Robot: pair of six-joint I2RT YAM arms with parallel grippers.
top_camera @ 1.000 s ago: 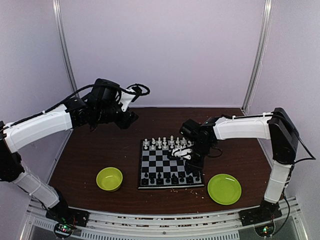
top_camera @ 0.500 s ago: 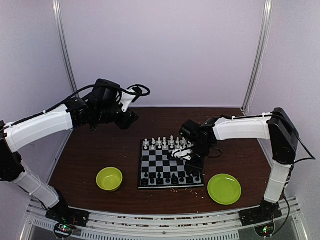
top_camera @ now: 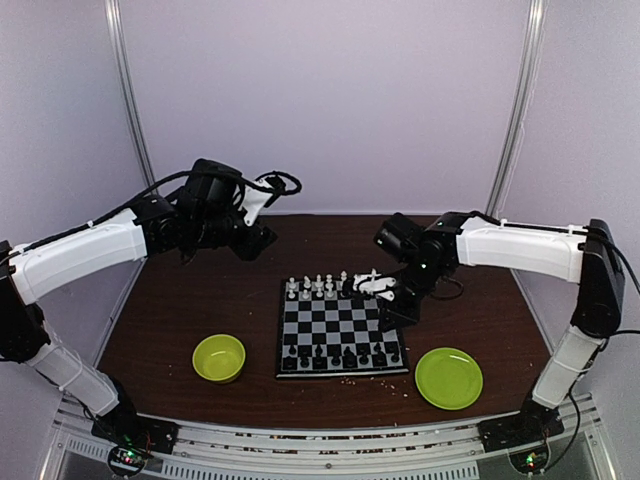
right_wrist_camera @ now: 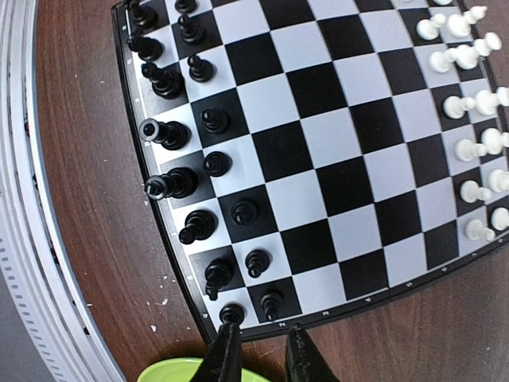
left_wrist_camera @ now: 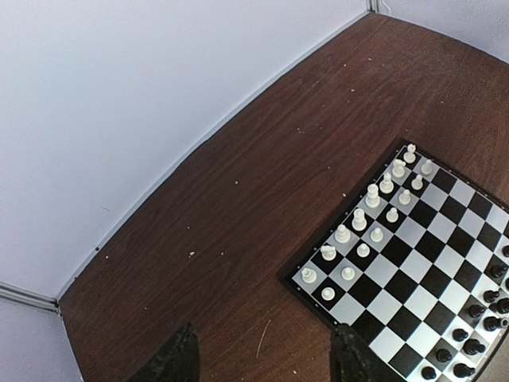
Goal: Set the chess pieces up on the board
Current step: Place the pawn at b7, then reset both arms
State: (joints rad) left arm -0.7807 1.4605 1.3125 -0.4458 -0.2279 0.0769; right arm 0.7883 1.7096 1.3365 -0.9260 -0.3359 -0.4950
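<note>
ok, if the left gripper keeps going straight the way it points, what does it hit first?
Most likely bare table: the left gripper points at wood just off the board's corner by the white pieces. Depth unclear.

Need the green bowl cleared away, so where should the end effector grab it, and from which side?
Pinch the rim of the green bowl from straight above, one finger inside, one outside. It sits upright and open, and its left rim faces away from the board.

Your table (left_wrist_camera: 238,183) reads as dark brown wood grain, matt and flecked with crumbs. The board (right_wrist_camera: 314,139) looks smooth with a faint sheen, and the chess pieces (right_wrist_camera: 163,133) look like glossy plastic. At five o'clock from it, the lime plate (top_camera: 449,378) is smooth plastic.
</note>
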